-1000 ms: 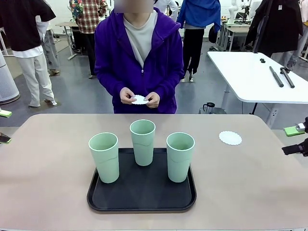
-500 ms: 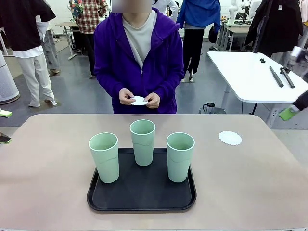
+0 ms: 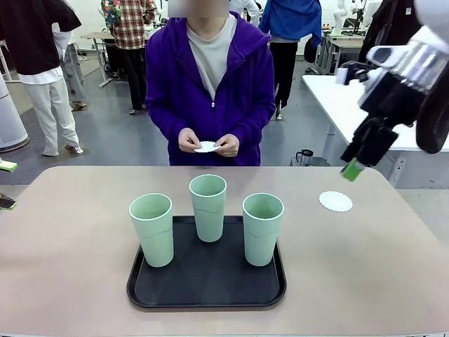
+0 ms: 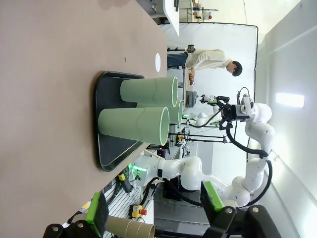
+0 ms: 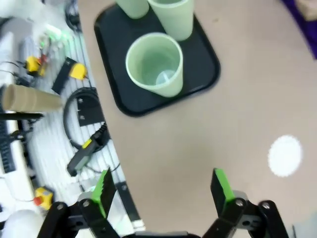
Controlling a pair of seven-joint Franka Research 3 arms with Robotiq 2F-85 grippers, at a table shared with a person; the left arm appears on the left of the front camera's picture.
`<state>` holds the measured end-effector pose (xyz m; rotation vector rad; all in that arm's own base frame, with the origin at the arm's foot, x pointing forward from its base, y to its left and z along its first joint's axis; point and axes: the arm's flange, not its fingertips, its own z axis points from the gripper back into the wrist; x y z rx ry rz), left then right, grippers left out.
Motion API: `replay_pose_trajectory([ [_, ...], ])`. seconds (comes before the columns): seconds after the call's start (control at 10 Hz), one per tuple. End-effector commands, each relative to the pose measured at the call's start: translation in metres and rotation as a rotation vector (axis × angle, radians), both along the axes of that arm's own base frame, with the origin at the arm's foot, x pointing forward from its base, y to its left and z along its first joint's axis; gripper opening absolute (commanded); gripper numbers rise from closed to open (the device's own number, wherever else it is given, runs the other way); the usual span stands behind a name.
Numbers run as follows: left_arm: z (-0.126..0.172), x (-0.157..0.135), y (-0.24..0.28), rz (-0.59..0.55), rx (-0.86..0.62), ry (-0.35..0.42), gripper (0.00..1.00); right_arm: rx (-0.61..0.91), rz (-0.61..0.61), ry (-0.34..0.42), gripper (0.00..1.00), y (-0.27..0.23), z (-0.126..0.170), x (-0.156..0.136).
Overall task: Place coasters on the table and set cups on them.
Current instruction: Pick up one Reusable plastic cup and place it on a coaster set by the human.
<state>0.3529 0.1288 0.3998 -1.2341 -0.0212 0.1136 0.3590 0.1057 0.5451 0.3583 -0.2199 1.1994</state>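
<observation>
Three mint-green cups (image 3: 151,229) (image 3: 208,207) (image 3: 262,228) stand upright on a black tray (image 3: 207,291) in the middle of the table (image 3: 70,267). One white lacy coaster (image 3: 335,201) lies flat at the table's far right. Across the table, a person's hands hold another coaster (image 3: 207,147) at waist height. My right gripper (image 3: 354,165) hangs open and empty in the air above the first coaster (image 5: 285,155); its own view looks down into the nearest cup (image 5: 154,63). My left gripper (image 3: 5,184) stays open at the table's left edge, facing the cups (image 4: 133,125) side-on.
A white table with black rods (image 3: 372,112) stands behind the far right corner. Cables and tools (image 5: 84,124) lie beyond the table's near edge. Bare tabletop stretches left and right of the tray. Other people stand farther back in the room.
My right arm has swung up from the table's right edge to high above its far right part. The person has shifted slightly right, still holding the coaster.
</observation>
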Motion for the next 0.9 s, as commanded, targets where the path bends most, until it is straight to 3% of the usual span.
replay_pose_trajectory([
  [0.0, 0.001, -0.001, 0.001, 0.000, -0.010, -0.005, 1.00, 0.066, 0.024, -0.017, 1.00, 0.010, -0.024, 0.003],
  [0.3, 0.001, -0.001, 0.001, 0.000, -0.010, -0.005, 1.00, 0.207, 0.022, -0.044, 1.00, -0.007, -0.063, 0.010],
  [0.4, 0.001, -0.001, 0.001, 0.000, -0.010, -0.005, 1.00, 0.101, 0.010, -0.020, 1.00, 0.014, -0.035, 0.005],
  [0.7, 0.001, -0.001, 0.001, 0.000, -0.010, -0.005, 1.00, 0.139, 0.009, -0.027, 1.00, 0.003, -0.047, 0.009],
  [0.8, 0.001, -0.001, 0.001, 0.000, -0.010, -0.005, 1.00, 0.390, 0.082, -0.245, 1.00, -0.022, -0.054, 0.005],
])
